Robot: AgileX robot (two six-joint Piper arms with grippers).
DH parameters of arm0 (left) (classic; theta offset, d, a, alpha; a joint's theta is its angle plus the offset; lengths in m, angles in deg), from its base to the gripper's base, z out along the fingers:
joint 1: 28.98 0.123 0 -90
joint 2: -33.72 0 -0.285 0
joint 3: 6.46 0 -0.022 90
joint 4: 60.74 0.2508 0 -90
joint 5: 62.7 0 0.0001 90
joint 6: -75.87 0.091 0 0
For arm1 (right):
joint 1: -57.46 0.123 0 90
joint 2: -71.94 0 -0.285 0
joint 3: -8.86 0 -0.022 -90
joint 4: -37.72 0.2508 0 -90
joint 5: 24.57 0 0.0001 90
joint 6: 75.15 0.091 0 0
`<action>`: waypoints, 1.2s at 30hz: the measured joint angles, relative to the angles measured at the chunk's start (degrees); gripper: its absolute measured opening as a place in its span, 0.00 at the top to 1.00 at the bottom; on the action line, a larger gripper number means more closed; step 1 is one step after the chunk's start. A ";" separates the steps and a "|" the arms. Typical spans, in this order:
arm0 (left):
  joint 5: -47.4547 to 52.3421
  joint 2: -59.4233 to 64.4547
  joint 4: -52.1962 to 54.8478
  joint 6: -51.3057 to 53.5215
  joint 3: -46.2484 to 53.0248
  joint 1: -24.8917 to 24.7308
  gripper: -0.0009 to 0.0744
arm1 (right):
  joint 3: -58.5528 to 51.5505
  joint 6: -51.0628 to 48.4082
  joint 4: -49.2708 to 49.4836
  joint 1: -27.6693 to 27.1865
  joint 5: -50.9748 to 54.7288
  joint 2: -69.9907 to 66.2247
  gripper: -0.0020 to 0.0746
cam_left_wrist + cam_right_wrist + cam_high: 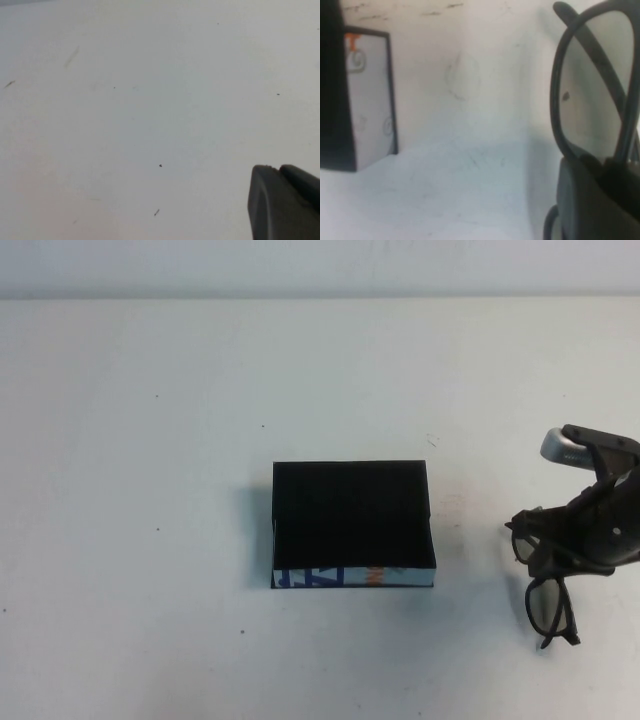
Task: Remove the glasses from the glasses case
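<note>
The glasses case point(352, 515) is a black box with a black lining, lying open-side up at the table's middle; its white side with blue and orange marks faces me. It also shows in the right wrist view point(370, 100). The case looks empty. My right gripper point(560, 552) is near the table's right edge, shut on the dark-framed glasses point(547, 602), which hang from it to the right of the case, low over the table. In the right wrist view one lens point(590, 90) stands over the right gripper point(600, 170). My left gripper point(280, 171) is shut and empty over bare table, outside the high view.
The white table point(150, 490) has small dark specks. Its far edge meets a pale wall at the top of the high view. The right arm point(590, 455) reaches in from the right edge.
</note>
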 joint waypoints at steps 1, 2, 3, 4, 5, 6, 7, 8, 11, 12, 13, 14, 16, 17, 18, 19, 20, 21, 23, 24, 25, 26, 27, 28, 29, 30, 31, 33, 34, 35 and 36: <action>0.00 0.00 0.00 0.00 0.00 0.00 0.99 | 0.00 0.00 -0.10 0.00 -0.33 -0.57 0.87; 0.00 0.00 0.00 0.00 0.00 0.00 0.99 | 0.00 0.00 -0.10 0.00 -0.65 -1.13 0.85; 0.00 0.00 0.00 0.00 0.00 0.00 0.99 | 0.00 0.00 -0.23 0.00 -0.77 -1.69 0.82; 0.00 0.00 0.00 0.00 0.00 0.00 0.99 | 0.00 0.00 -0.23 0.00 -0.87 -2.15 0.78; 0.00 0.00 0.00 0.00 0.00 0.00 0.99 | 0.00 0.00 -0.36 0.00 -0.98 -2.37 0.75; 0.00 0.00 0.00 0.00 0.00 0.00 0.99 | 0.00 0.00 -0.49 0.00 -1.02 -2.66 0.72; 0.00 0.00 0.00 0.00 0.00 0.00 0.99 | 0.00 0.00 -0.83 0.00 -1.02 -2.65 0.68; 0.00 0.00 0.00 0.00 0.00 0.00 0.99 | 0.23 0.00 -1.34 0.00 -0.82 -2.65 0.65; 0.00 0.00 0.00 0.00 0.00 0.00 0.99 | 1.65 0.00 -3.22 0.00 1.52 -1.70 0.59; 0.00 0.00 0.00 0.00 0.00 0.00 0.99 | 2.05 0.00 -4.05 0.00 2.65 -0.63 0.58; 0.00 0.00 0.00 0.00 0.00 0.00 0.99 | 2.54 0.00 -5.06 0.00 3.84 0.94 0.57; 0.00 0.00 0.00 0.00 0.00 0.00 0.99 | 2.67 0.00 -5.93 0.00 4.90 2.51 0.56; 0.00 0.00 0.00 0.00 0.00 0.00 0.99 | 2.67 0.00 -8.53 0.00 6.94 7.53 0.56; 0.00 0.00 0.00 0.00 0.00 0.00 0.99 | 2.53 0.00 -9.85 0.00 7.54 9.91 0.56; 0.00 0.00 0.00 0.00 0.00 0.00 0.99 | 2.07 0.09 -11.15 0.00 7.70 13.30 0.56; 0.00 0.00 0.00 0.00 0.00 0.00 0.99 | 1.18 0.09 -12.25 0.00 7.57 17.13 0.56; 0.00 0.00 0.00 0.00 0.00 0.00 0.99 | 0.18 0.09 -12.94 0.00 7.06 21.23 0.56; 0.00 0.00 0.00 0.00 0.00 0.00 0.99 | -1.27 0.09 -13.39 0.00 6.26 25.40 0.57; 0.00 0.00 0.00 0.00 0.00 0.00 0.99 | -4.03 0.09 -13.14 0.00 4.17 32.47 0.61; 0.00 0.00 0.00 0.00 0.00 0.00 0.99 | -5.50 0.09 -12.91 0.00 2.86 36.05 0.63; 0.00 0.00 0.00 0.00 0.00 0.00 0.99 | -6.87 0.09 -12.85 0.00 1.89 39.37 0.65; 0.00 0.00 0.00 0.00 0.00 0.00 0.99 | -8.15 0.09 -12.85 0.00 1.52 41.93 0.68; 0.00 0.00 0.00 0.00 0.00 0.00 0.99 | -9.37 0.09 -12.85 0.00 1.38 44.98 0.71; 0.00 0.00 0.00 0.00 0.00 0.00 0.99 | -10.55 0.09 -12.97 -0.04 1.38 47.95 0.74; 0.00 0.00 0.00 0.00 0.00 0.00 0.99 | -11.44 0.09 -12.97 -0.04 1.24 50.74 0.76; 0.00 0.00 0.00 0.00 0.00 0.00 0.99 | -12.51 0.09 -12.97 -0.04 0.55 53.37 0.79; 0.00 0.00 0.00 0.00 0.00 0.00 0.99 | -13.62 0.09 -13.26 -0.04 -0.73 55.86 0.82; 0.00 0.00 0.00 0.00 0.00 0.00 0.99 | -15.89 0.09 -14.87 -0.04 -4.44 59.98 0.88; 0.00 0.00 0.00 0.00 0.00 0.00 0.99 | -17.40 0.09 -15.98 -0.04 -7.13 61.97 0.91; 0.00 0.00 0.00 0.00 0.00 0.00 0.99 | -18.75 0.09 -17.19 -0.04 -10.03 63.44 0.94; 0.00 0.00 0.00 0.00 0.00 0.00 0.99 | -20.62 0.09 -18.06 -0.04 -12.89 65.25 0.96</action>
